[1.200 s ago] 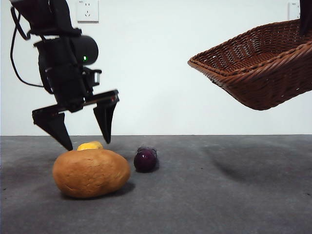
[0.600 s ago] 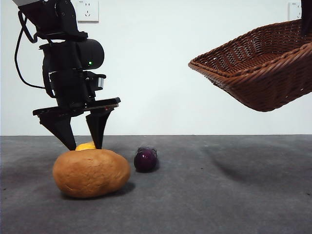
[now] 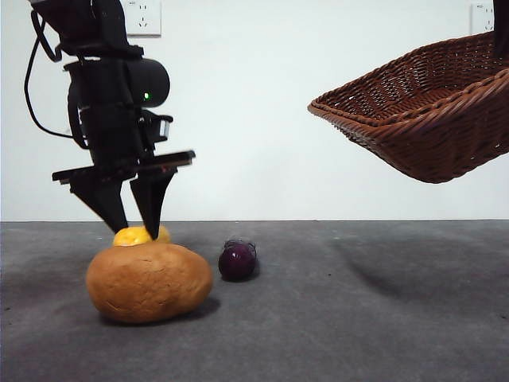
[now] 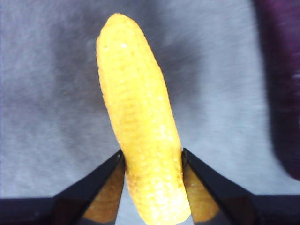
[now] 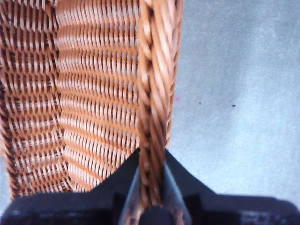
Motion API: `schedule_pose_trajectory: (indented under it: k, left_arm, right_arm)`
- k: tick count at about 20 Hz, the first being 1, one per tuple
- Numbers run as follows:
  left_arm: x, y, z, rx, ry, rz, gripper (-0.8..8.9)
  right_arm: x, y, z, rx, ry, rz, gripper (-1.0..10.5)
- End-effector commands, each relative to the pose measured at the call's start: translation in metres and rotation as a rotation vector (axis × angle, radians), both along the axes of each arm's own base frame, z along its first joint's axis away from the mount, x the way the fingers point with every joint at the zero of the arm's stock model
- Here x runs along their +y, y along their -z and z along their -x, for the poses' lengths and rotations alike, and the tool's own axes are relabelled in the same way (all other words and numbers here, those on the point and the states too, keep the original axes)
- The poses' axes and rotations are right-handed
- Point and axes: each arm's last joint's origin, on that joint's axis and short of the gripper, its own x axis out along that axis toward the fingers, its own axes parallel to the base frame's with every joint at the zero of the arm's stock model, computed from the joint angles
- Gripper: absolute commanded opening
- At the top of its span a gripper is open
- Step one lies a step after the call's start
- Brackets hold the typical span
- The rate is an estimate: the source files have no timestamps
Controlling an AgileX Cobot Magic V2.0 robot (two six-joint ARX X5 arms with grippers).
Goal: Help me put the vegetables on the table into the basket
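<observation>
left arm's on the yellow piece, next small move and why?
Probably lift straight up. The left gripper has its fingers closed against the yellow corn-like piece, which sits low behind the potato. The right gripper holds the basket raised, so the piece must clear the potato first.

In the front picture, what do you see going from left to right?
Potato with the left gripper shut on the yellow corn right behind it → purple eggplant → basket held up in the air.
</observation>
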Motion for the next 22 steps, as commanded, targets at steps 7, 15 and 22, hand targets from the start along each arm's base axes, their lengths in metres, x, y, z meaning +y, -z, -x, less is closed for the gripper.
schedule_pose_trajectory:
  k: [7,15,22]
  left_arm:
    - [-0.013,-0.101,0.048,-0.177,0.149,0.400,-0.12]
    - [-0.074,-0.161,0.111,-0.399,0.375,0.600,-0.12]
    - [-0.128,-0.127,0.109,-0.309,0.337,0.615,-0.12]
  right_arm:
    - [0.000,-0.001,0.001,-0.009,0.025,-0.019,-0.1]
    - [0.001,-0.001,0.002,0.008,0.059,-0.039,-0.1]
    - [0.014,0.000,0.006,0.038,0.011,-0.036,-0.1]
